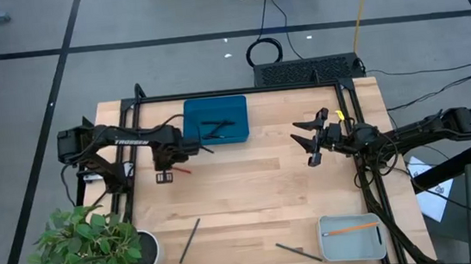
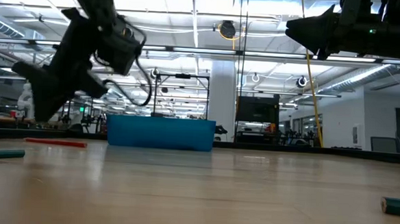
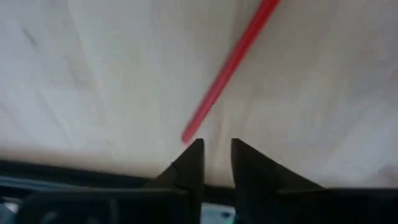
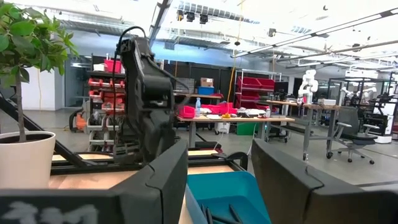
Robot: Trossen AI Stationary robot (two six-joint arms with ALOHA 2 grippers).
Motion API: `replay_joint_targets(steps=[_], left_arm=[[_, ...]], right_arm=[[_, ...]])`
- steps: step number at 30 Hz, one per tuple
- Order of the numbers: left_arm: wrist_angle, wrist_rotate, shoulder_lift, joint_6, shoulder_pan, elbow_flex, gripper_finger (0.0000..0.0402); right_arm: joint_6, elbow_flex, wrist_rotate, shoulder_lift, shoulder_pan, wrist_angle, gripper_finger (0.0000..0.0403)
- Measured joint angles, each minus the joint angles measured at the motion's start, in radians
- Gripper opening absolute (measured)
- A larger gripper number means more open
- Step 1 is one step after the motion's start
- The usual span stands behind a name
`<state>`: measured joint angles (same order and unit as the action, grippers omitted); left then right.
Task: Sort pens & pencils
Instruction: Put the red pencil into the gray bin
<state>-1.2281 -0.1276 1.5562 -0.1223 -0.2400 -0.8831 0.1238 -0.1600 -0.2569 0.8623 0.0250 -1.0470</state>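
Observation:
A red pencil lies flat on the wooden table, just left of the blue tray. Black pens lie inside that tray. My left gripper hovers over the pencil's near end, pointing steeply down, fingers a narrow gap apart and touching nothing. In the low view it hangs clear of the table. An orange pencil lies in the grey tray at the near right. My right gripper waits open, raised at the table's right side.
Two dark sticks lie loose on the table, one near left and one near the grey tray. A potted plant stands at the near left corner. A black frame runs along the far edge.

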Motion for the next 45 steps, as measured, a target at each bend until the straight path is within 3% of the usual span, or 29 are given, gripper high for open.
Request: replay_joint_targets(steps=[3,8,21,37,45], left_arm=[[0.02,-0.03,0.003,-0.006,-0.047,0.061,0.012],[0.037,-0.058,0.015,-0.03,-0.113,0.061,0.0155],[0.092,-0.057,0.04,-0.245,-0.157,0.149,0.0161],[0.197,-0.092,0.039,-0.323,-0.156,0.214,0.0157],[0.216,-0.109,0.039,-0.372,-0.156,0.216,0.0086]], right_arm=[[0.0,0.0,0.0,0.0,0.0,0.0,0.0167],[0.0,0.0,-0.001,0.0,0.0,0.0,0.0167],[-0.007,-0.001,-0.003,0.0,0.0,0.022,0.0167],[-0.008,-0.001,-0.003,0.0,0.0,0.02,0.0167],[-0.008,-0.001,-0.003,0.0,0.0,0.02,0.0167]])
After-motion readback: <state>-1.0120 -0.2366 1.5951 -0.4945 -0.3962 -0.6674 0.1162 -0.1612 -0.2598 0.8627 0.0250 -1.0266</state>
